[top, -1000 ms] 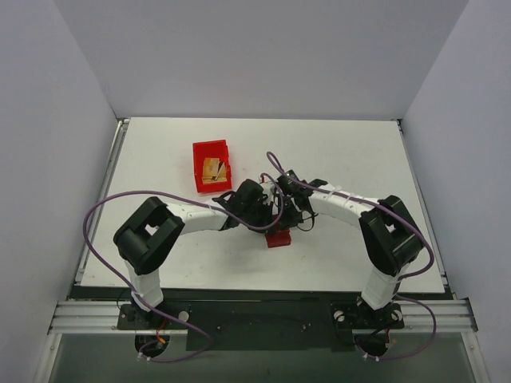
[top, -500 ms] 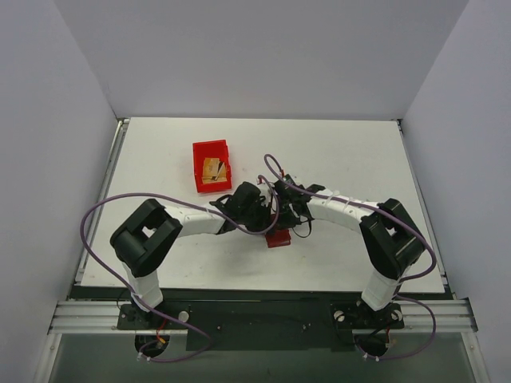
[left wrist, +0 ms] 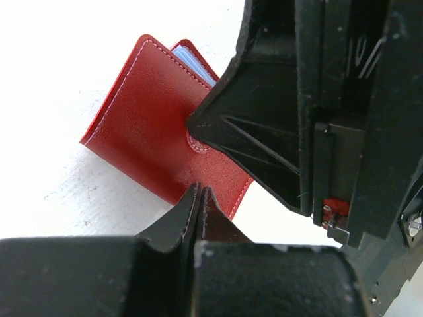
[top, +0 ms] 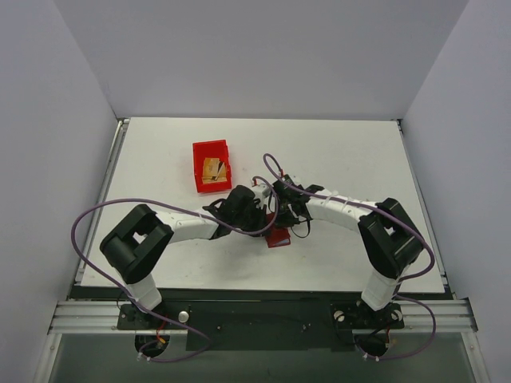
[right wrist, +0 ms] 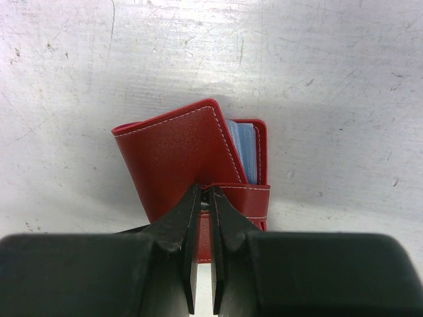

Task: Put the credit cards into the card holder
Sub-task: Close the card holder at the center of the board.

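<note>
On the table (top: 351,159), the red bin (top: 210,144) sat well beyond both fingertips. The folded card holder (right wrist: 175,155) lay directly under the left gripper (left wrist: 199,193) and right gripper (right wrist: 205,193), the left closed and holding nothing, the right closed on the holder's strap. The credit cards (top: 213,170) lay in the bin.

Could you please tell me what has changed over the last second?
The left arm's elbow swung outward to the left and its wrist edged left; the right arm's wrist crept slightly left too. No visible grasp or release. The dark red folding card holder and the bright red plastic bin stayed put.
</note>
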